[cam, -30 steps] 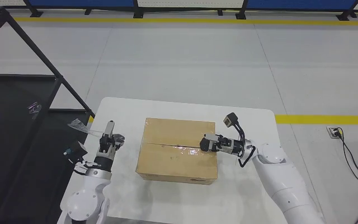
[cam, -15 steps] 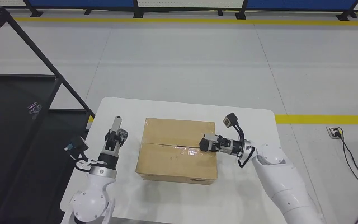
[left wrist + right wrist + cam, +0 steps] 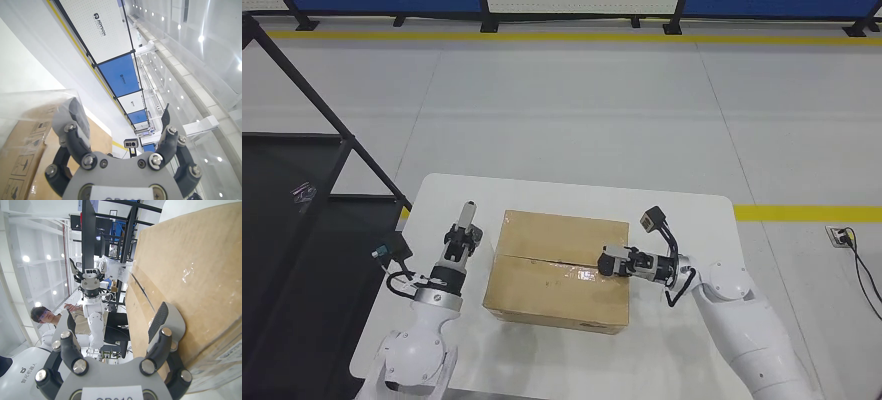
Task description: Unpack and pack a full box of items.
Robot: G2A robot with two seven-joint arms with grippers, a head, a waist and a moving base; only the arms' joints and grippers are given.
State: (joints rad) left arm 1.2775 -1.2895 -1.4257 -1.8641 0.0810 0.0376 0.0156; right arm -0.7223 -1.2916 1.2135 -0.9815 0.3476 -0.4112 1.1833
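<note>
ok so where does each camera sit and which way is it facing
top view: above the arms, looking down on the table and box; both arms show.
left wrist view: left wrist, aimed up at the ceiling; open left gripper, clear bag on one finger.
right wrist view: right wrist, looking along the box top; open right gripper.
shared: all three show the box.

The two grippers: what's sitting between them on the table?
The closed cardboard box lies between the left gripper and the right gripper, plain in the top view. A clear plastic film clings at the left gripper, beside the box.
</note>
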